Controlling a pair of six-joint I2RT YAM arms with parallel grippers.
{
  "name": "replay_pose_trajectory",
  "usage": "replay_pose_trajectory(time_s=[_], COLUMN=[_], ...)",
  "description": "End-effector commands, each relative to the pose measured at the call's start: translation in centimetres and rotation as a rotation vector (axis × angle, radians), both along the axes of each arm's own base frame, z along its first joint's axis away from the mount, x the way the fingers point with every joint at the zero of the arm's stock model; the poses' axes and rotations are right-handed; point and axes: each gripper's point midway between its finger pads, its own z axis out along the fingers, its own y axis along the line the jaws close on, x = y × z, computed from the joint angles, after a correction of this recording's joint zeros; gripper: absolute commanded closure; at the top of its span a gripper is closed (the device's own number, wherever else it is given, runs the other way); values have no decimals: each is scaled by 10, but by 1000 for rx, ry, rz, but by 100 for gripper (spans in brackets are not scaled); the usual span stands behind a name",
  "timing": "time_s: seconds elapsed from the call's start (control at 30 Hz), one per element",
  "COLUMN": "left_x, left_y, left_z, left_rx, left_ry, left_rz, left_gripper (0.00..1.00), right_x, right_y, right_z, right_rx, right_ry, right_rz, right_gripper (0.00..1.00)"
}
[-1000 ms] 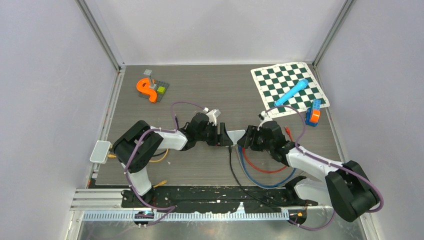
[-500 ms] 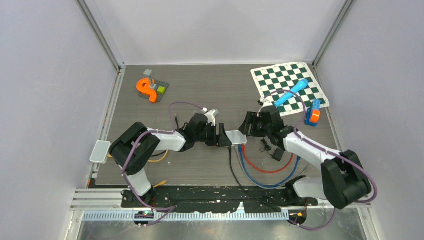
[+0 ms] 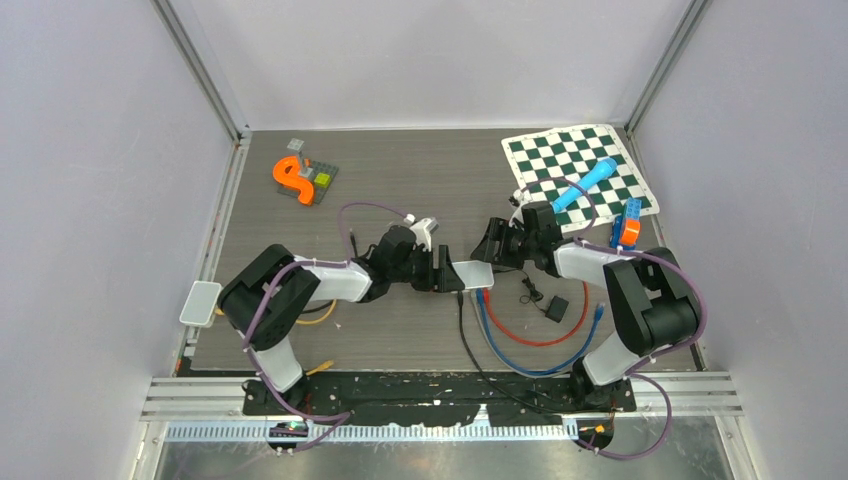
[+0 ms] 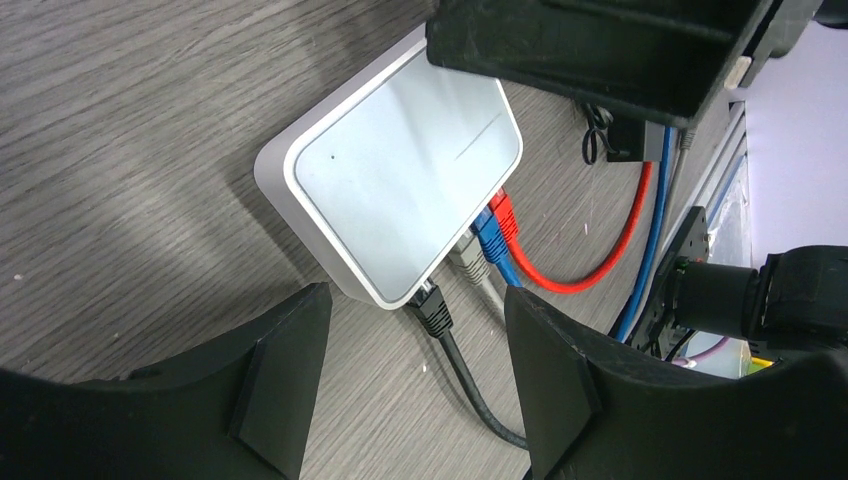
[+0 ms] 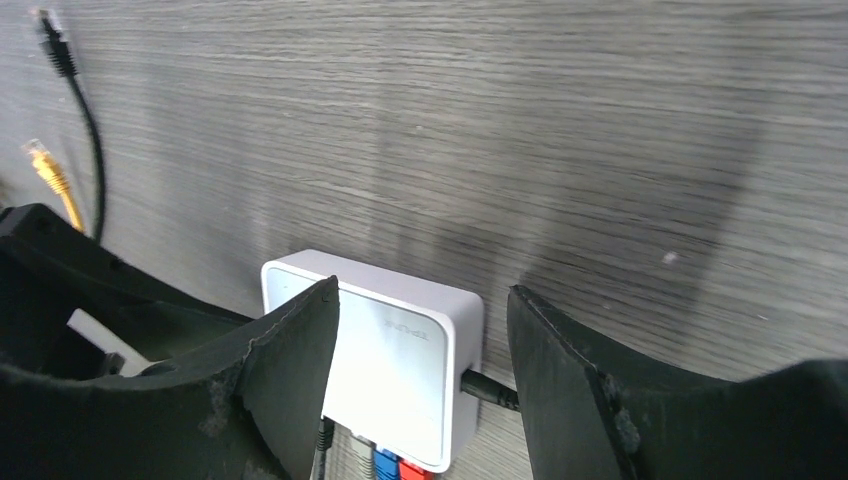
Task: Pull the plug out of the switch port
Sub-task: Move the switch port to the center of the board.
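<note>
Near the middle of the counter (image 3: pixel 420 170), a bit closer to its near edge than its far one, the white switch (image 3: pixel 470 273) lies flat w/ an arm at each end. The left gripper (image 3: pixel 440 272) sits at the switch's left end, jaws apart. In the left wrist view a corner of the box shows between the two fingers (image 4: pixel 285 385) w/ bare wood on both sides, so nothing is clamped. The right gripper (image 3: pixel 490 250) is over the switch's far-right corner, jaws apart too. Its wrist view has the box below and between the fingers (image 5: pixel 565 385) w/ a gap showing on one side — no grip.

Four plugs sit in a row of ports on the switch's near side: black plug (image 4: pixel 432 312), grey plug (image 4: pixel 467 262), blue plug (image 4: pixel 490 235), red plug (image 4: pixel 503 212) — all seated. The red cable (image 4: pixel 570 290) and blue cable (image 4: pixel 655 210) loop off to the right. A thin black lead (image 5: pixel 490 390) enters the switch's right end.

At the far-right corner is a checkered mat (image 3: pixel 535 160) w/ a blue tube (image 3: pixel 582 185) on it. Toward the far-left corner is an orange S-shaped piece (image 3: pixel 290 178).
</note>
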Motion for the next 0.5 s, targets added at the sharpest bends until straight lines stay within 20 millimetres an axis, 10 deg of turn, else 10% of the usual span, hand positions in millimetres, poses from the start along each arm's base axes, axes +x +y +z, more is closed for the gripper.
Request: replay_pose_trajectory(time_s=[0.0, 0.47], left_x=[9, 7], left_y=[-11, -13], left_z=[9, 2], left_rx=[-23, -24], left_ry=[-37, -20], left_rz=[-17, -28], left_gripper=[33, 33], right_x=[-6, -54], right_y=[11, 9], right_z=[4, -1], right_rx=[70, 103], right_ry=[-20, 1], right_rz=[46, 76], right_gripper=[31, 31])
